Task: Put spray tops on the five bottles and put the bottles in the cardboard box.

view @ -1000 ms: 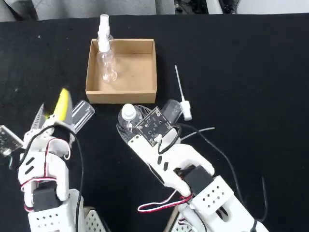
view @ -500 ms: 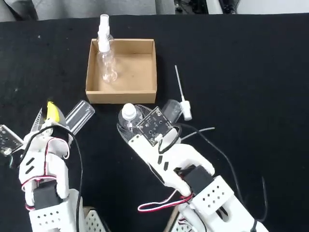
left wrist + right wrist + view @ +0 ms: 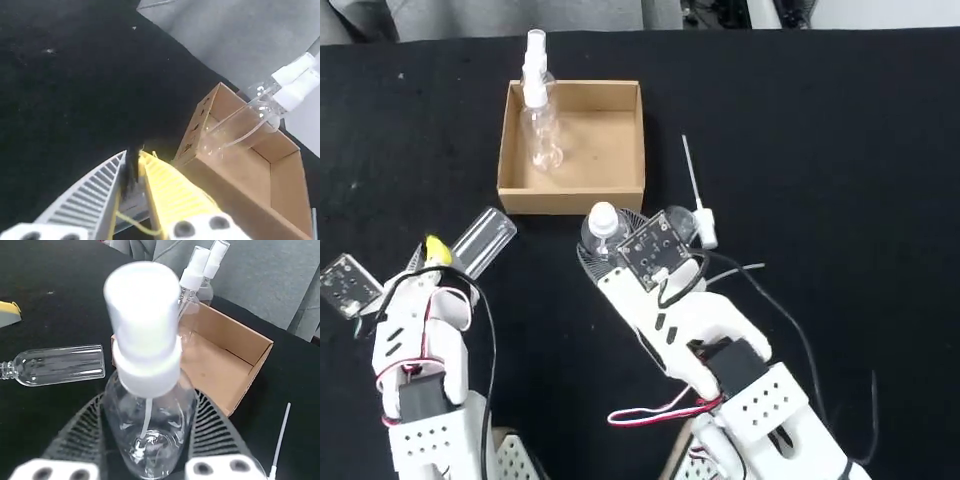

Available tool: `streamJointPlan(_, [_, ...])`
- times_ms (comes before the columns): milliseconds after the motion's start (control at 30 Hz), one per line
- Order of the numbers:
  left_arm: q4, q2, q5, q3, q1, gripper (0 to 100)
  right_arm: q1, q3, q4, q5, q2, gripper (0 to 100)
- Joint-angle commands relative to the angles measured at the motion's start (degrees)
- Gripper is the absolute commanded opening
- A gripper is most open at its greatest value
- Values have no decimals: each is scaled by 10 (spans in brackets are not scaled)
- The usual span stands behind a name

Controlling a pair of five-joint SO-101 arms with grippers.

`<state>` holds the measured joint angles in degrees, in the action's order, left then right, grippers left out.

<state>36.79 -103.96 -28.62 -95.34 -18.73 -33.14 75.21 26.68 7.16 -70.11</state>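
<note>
Black table (image 3: 820, 120): we find the right gripper (image 3: 149, 412) clamped on a capped bottle (image 3: 603, 220), held upright just short of the cardboard box (image 3: 620, 190), which lies straight ahead. We note the left gripper (image 3: 134, 160) closed, apparently empty, beside an uncapped bottle (image 3: 483, 240).

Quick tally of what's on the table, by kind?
Capped bottles: 3 (one in the right pincer)
Uncapped bottles: 2
Loose spray tops: 2
Cardboard box: 1
Total: 8
</note>
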Motion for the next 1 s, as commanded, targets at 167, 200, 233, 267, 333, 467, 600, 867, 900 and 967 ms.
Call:
streamJointPlan(167, [-4,-7,5,2,-1,29,28,-44,-10,-1,-12,10])
streamJointPlan(200, [-4,-7,5,2,-2,29,33,-51,-9,-1,-12,11])
streamJointPlan(233, [-4,-7,5,2,-3,29,39,-60,1,-1,-12,14])
streamJointPlan(267, [-4,-7,5,2,-4,29,42,-72,18,0,-12,14])
streamJointPlan(333, [-4,-6,6,2,-6,29,45,-102,55,0,-7,16])
streamJointPlan(467, [-4,-6,6,1,-6,29,44,-159,111,0,-6,17])
streamJointPlan(600, [-4,-6,6,1,-6,29,42,-209,146,0,-6,18])
streamJointPlan(867, [-4,-6,7,0,-4,29,42,-276,152,0,-3,18])
streamJointPlan(900, [-4,-6,7,0,-3,29,41,-286,152,0,1,18])
streamJointPlan(967, [-10,-6,7,-7,-3,29,35,-309,154,0,22,18])
